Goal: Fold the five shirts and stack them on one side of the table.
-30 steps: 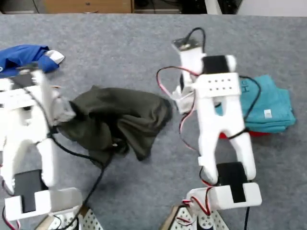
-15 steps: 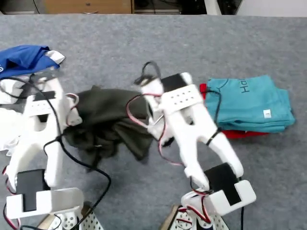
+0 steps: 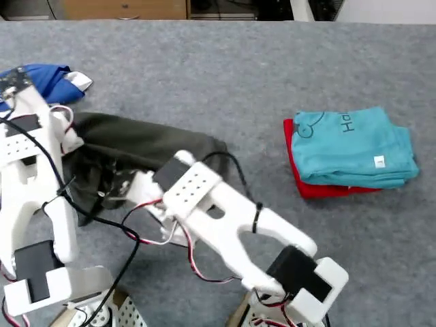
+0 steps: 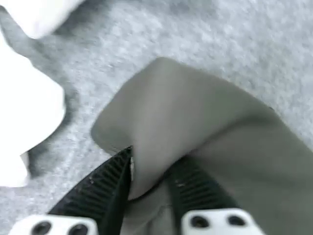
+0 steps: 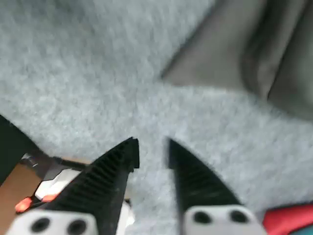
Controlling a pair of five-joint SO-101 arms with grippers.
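Since a second ago, we see the right arm swung away from the three o'clock side, across the grey felt-covered table [image 3: 204,68], to lie over the near edge of the crumpled olive-grey shirt [image 3: 143,146]. The left arm has drawn back toward nine o'clock, and the shirt is now pulled out into a longer band.

The left gripper [image 4: 146,171] is slightly open around a fold of the olive-grey shirt, with cloth between its black ribbed jaws. The right gripper [image 5: 151,147] hangs over bare felt just beside the shirt's edge, its jaws a narrow gap apart with nothing between them.

At three o'clock we find the folded teal shirt [image 3: 354,146] lying on top of the folded red shirt [image 3: 300,180], which shows along the stack's near and left edges. The teal shirt carries dark printed lettering [image 3: 346,122] and a small white label [image 3: 379,161]. At ten o'clock lies the bunched blue shirt [image 3: 41,78], unfolded, with a white tag [image 3: 80,80] at its edge.
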